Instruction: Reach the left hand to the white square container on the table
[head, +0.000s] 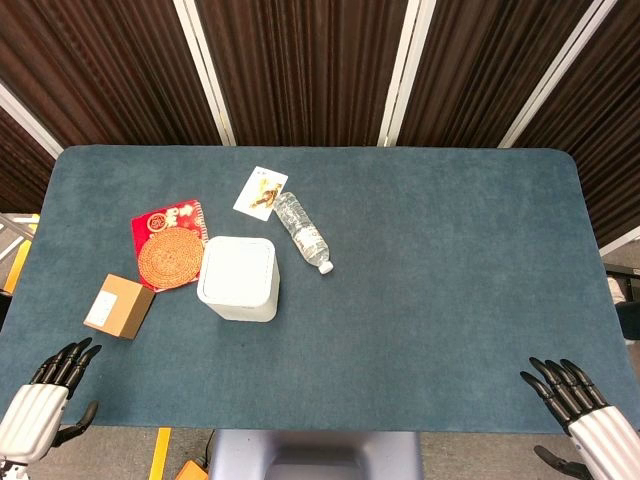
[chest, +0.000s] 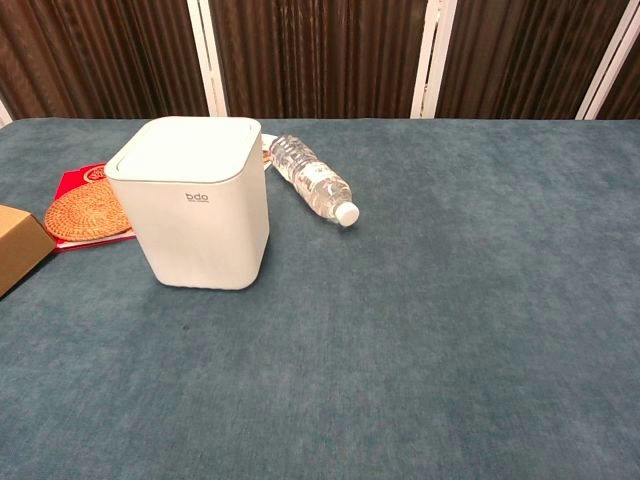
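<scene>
Head view shows the white square container (head: 239, 278) upright left of the table's (head: 440, 300) centre, well apart from the left hand (head: 45, 395), which hovers at the near edge, fingers apart, holding nothing; a good reach heads toward one o'clock and passes the cardboard box (head: 118, 306) on its right. Chest view reads "bdo" on the container's front; the clear bottle (head: 302, 232) at its one o'clock shows no legible label, and in head view the right hand (head: 585, 410) hovers open and empty.

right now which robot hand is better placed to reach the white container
Left. The left robot hand hovers at the near left edge, same side as the white container; the right robot hand is across the table.
</scene>
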